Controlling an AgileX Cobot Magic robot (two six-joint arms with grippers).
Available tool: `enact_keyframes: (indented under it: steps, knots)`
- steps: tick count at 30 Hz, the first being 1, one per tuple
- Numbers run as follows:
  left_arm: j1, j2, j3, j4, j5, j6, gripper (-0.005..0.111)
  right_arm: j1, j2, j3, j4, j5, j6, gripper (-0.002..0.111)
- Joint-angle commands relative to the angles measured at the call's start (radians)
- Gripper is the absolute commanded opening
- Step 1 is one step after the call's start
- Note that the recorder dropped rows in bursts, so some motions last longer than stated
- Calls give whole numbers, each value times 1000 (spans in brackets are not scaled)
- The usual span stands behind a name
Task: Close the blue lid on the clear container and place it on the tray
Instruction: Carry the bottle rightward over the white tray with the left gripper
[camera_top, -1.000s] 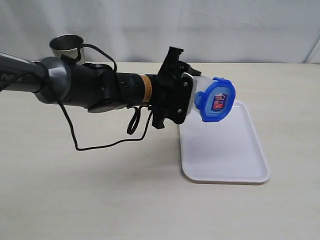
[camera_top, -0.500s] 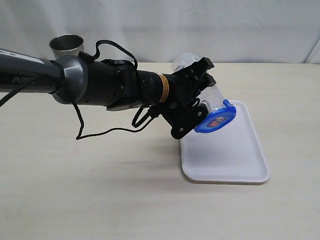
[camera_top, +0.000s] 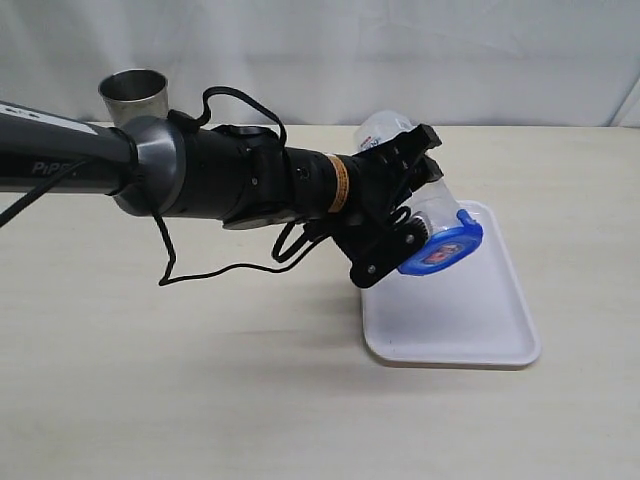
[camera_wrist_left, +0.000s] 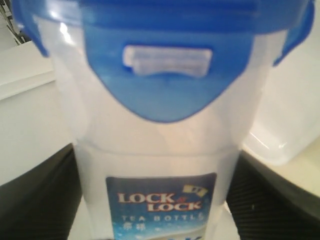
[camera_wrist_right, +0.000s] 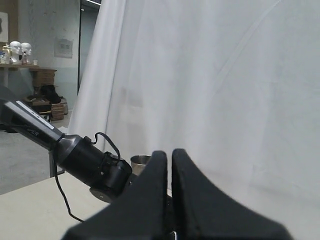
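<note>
Exterior view, from the left: a steel cup stands at the back of the table. The left gripper clamps the clear container by its sides, tilted, with the blue lid on it and angled down over the tray. Right wrist view shows the right gripper with its fingers pressed together, holding nothing.

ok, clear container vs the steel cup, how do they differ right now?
The clear container is translucent plastic; the steel cup is shiny metal. The container wears the blue lid and sits tilted in the left tool; the cup stands upright, open-topped, ungripped. Both are round vessels.
</note>
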Motion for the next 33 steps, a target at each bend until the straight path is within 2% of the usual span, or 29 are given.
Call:
enact_keyframes:
  steps: [1, 15, 17, 21, 24, 27, 29, 33]
  knots:
    - [-2, -11, -11, -37, -17, -25, 0, 1, -24, 34, -8, -13, 24, 4]
    - [-14, -11, -8, -35, -10, -25, 0, -1, -25, 93, -14, -98, 80, 4]
    - [-13, -11, -8, -50, -10, -93, 0, -1, -25, 95, -16, -98, 80, 4]
    - [-13, -11, -8, -55, -38, -502, 0, -1, -25, 97, -16, -96, 80, 4]
    - [-11, -11, -8, -91, -234, -1072, 0, -1, -25, 97, -16, -96, 82, 4]
    - [-1, 14, -8, -86, -468, -1403, 0, -1, -25, 97, -16, -96, 82, 4]
    - [-1, 46, -8, -86, -585, -1503, 0, -1, -25, 97, -16, -96, 82, 4]
    - [1, 113, -8, -156, -680, -1604, 0, -1, -25, 97, -16, -94, 82, 4]
